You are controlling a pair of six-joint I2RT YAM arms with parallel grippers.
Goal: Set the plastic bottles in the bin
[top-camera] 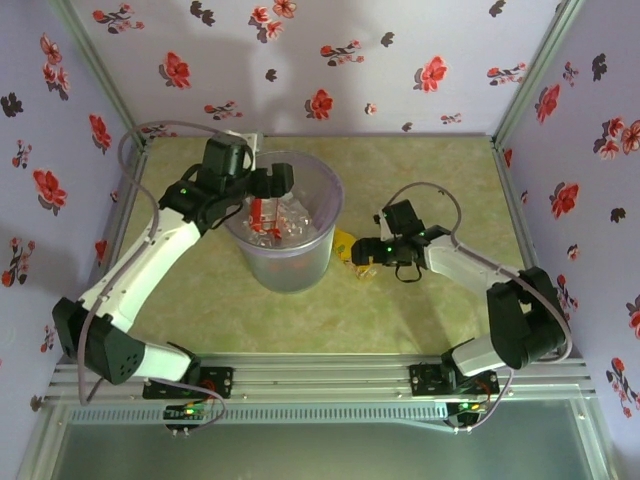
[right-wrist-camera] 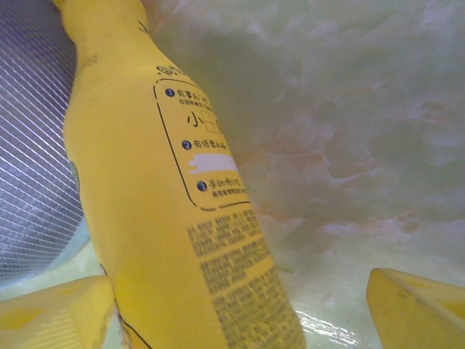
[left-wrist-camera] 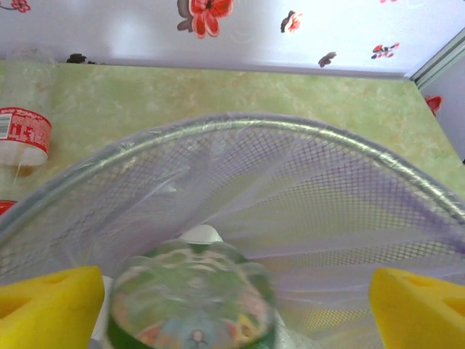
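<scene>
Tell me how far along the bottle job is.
Done: several bottles lie in the bin. In hand: the left gripper is over the bin, jaws open, a clear bottle loose between them; the right gripper, jaws open, straddles the yellow-labelled bottle on the table. Left: that one, plus a red-labelled bottle outside the bin.

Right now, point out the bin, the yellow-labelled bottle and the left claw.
bin [top-camera: 288, 268], top external view, on its front wall below the rim.
yellow-labelled bottle [right-wrist-camera: 174, 218], right wrist view, on the printed yellow label.
left claw [top-camera: 270, 183], top external view, midway between its fingertips over the bin.
</scene>
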